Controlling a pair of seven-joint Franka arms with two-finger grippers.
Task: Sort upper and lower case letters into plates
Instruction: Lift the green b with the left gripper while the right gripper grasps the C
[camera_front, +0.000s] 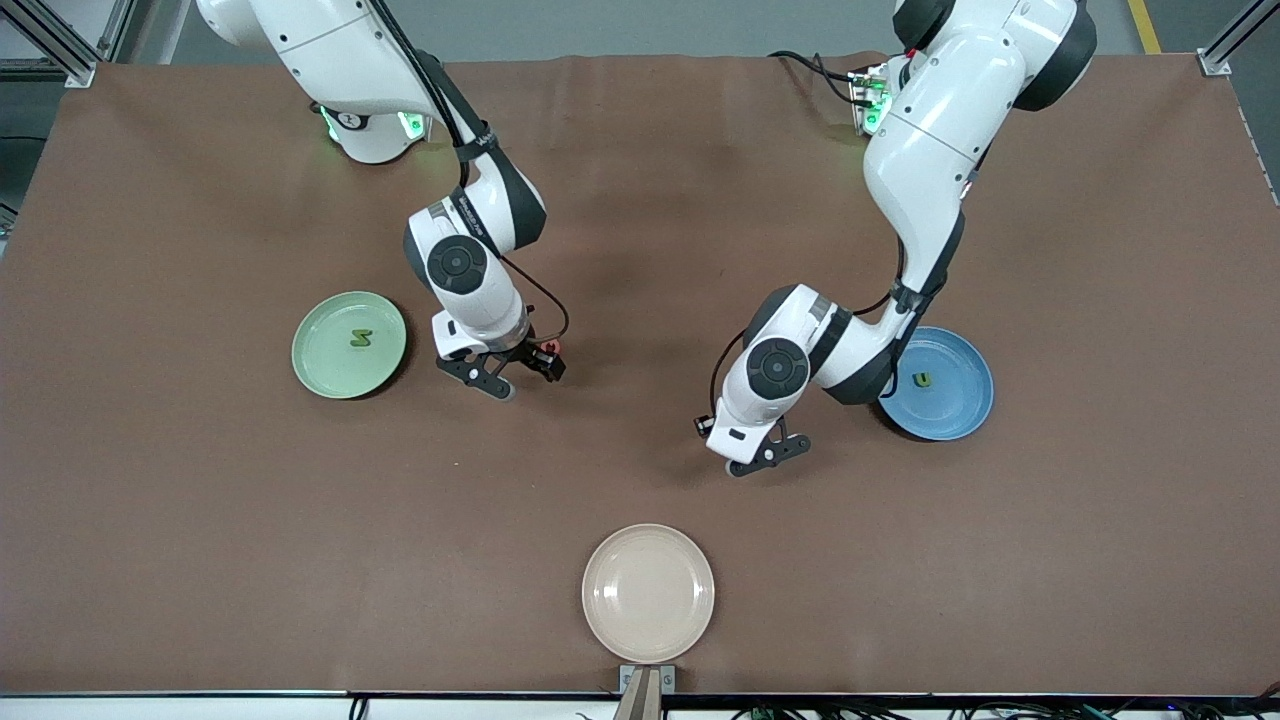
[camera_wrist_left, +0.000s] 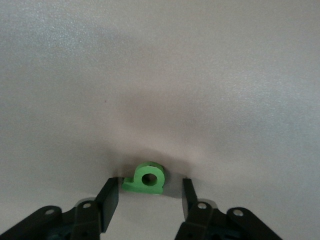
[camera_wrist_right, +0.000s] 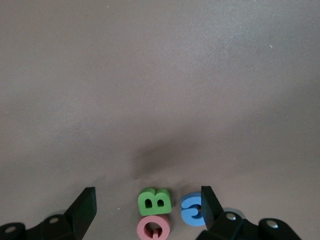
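Note:
The pale mint green plate (camera_front: 375, 362) holds one green zigzag letter. The blue plate (camera_front: 958, 410) holds one green letter U (camera_front: 922, 379). My left gripper (camera_front: 770, 457) is open and low over the table; a green letter with a round hole (camera_wrist_left: 146, 178) lies on the table just off its fingertips (camera_wrist_left: 107, 196). My right gripper (camera_front: 510, 372) is open over a cluster: a green B (camera_wrist_right: 155, 201), a red-pink round letter (camera_wrist_right: 153, 228) and a blue letter (camera_wrist_right: 191, 210) partly hidden by one finger (camera_wrist_right: 210, 202). Most of these letters are hidden in the front view.
A cream-beige plate (camera_front: 648, 592) sits empty near the table edge closest to the front camera. The left arm's forearm hangs over the edge of the blue plate.

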